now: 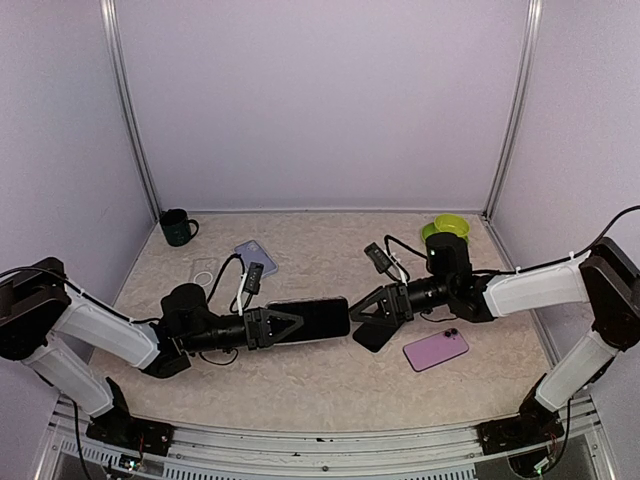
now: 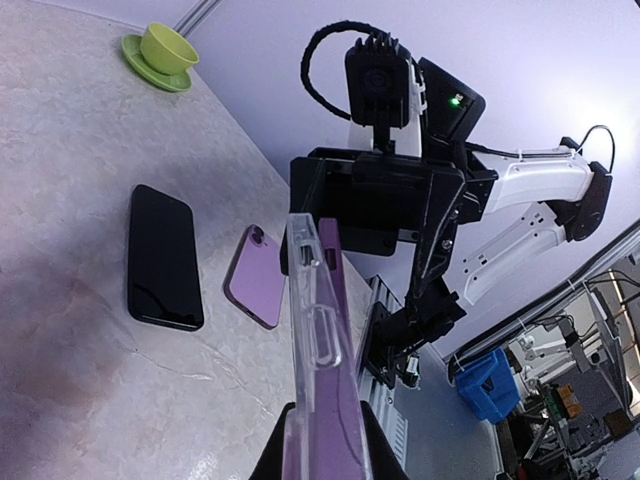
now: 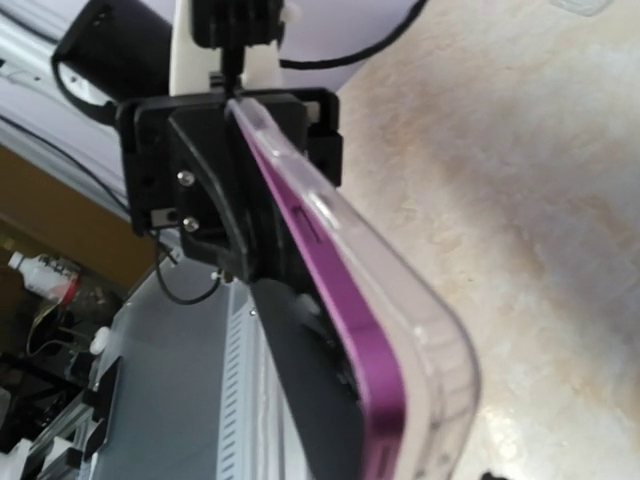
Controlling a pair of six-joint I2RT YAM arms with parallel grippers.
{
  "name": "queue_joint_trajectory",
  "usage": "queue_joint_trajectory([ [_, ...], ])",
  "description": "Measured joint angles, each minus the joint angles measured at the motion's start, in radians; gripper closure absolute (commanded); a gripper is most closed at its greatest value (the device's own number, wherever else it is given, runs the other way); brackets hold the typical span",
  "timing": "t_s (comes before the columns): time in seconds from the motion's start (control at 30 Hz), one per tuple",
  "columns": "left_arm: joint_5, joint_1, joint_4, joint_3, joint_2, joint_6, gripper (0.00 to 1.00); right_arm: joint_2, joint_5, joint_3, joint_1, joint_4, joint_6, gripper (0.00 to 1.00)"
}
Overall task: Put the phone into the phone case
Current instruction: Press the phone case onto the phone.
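From above, the left gripper [image 1: 290,322] is clamping its fingers tight on one short end of the purple phone [image 1: 322,318], carrying it level above the desk [image 1: 320,395] at the middle of the frame. The right gripper [image 1: 362,312] is facing the phone's free end, its fingers standing apart and gripping nothing. A black phone [image 1: 373,338] is lying on the desk just below it in the frame.

In the left wrist view, the purple phone is running edge-on up the lower centre, with the clear phone case [image 2: 312,300] lying against its back. The case lip is standing off from the phone along the visible side, and the far corners are hiding, so it is not yet seated.

In the right wrist view, the phone's edge beside the case is crossing from upper left to lower right, glossy and rounded.

The phone is likely handling as a stiff, dense slab with slick glass, and the case as light, springy at the lip and slippery. Pinching across the flat faces near a short end is looking safest. Any pressing is belonging at the corners, not mid-screen, and squeezing the long edges is risking popping the lip off.
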Motion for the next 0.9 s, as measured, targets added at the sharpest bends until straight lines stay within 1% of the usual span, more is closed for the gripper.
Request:
queue_joint_trajectory([
  [0.27,0.045,-0.008,0.071,0.002,0.002,-0.006,1.00,0.000,-0.033,-0.003,0.000,0.043,0.011,0.35],
  [0.67,0.090,-0.026,0.134,0.022,0.054,-0.023,1.00,0.000,-0.117,-0.033,0.000,0.164,0.074,0.50],
  [0.9,0.106,-0.026,0.148,0.032,0.064,-0.030,1.00,0.000,-0.163,-0.035,0.000,0.232,0.115,0.55],
])
